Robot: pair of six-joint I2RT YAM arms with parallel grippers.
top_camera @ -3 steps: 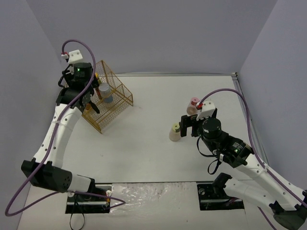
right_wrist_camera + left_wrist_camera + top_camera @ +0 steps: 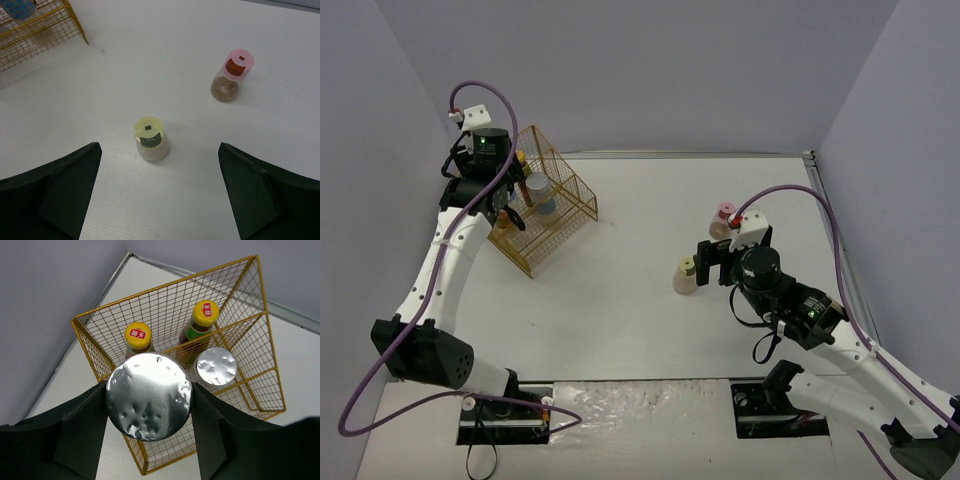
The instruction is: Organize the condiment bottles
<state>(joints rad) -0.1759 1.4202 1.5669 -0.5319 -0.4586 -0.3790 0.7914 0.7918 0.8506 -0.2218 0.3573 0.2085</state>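
In the left wrist view my left gripper point(image 2: 148, 392) is shut on a silver-lidded bottle point(image 2: 148, 396), held above the gold wire basket point(image 2: 165, 287). Inside the basket stand two dark bottles with yellow caps point(image 2: 138, 336) point(image 2: 205, 313) and another silver-lidded bottle point(image 2: 216, 366). From above, the left gripper point(image 2: 506, 207) hangs over the basket's left part. My right gripper point(image 2: 158, 147) is wide open above the table, with the pale green-capped bottle point(image 2: 150, 138) upright below and between its fingers. The pink-capped bottle point(image 2: 232, 75) stands farther back to the right.
The basket point(image 2: 552, 243) sits at the table's back left, close to the left wall. The green-capped bottle point(image 2: 686, 275) and the pink-capped one point(image 2: 724, 220) stand at mid right, just ahead of the right gripper point(image 2: 715, 262). A basket corner point(image 2: 45, 35) shows far left in the right wrist view.
The left arm has shifted slightly toward the back with the silver-lidded bottle in its grip. The right arm has not moved.
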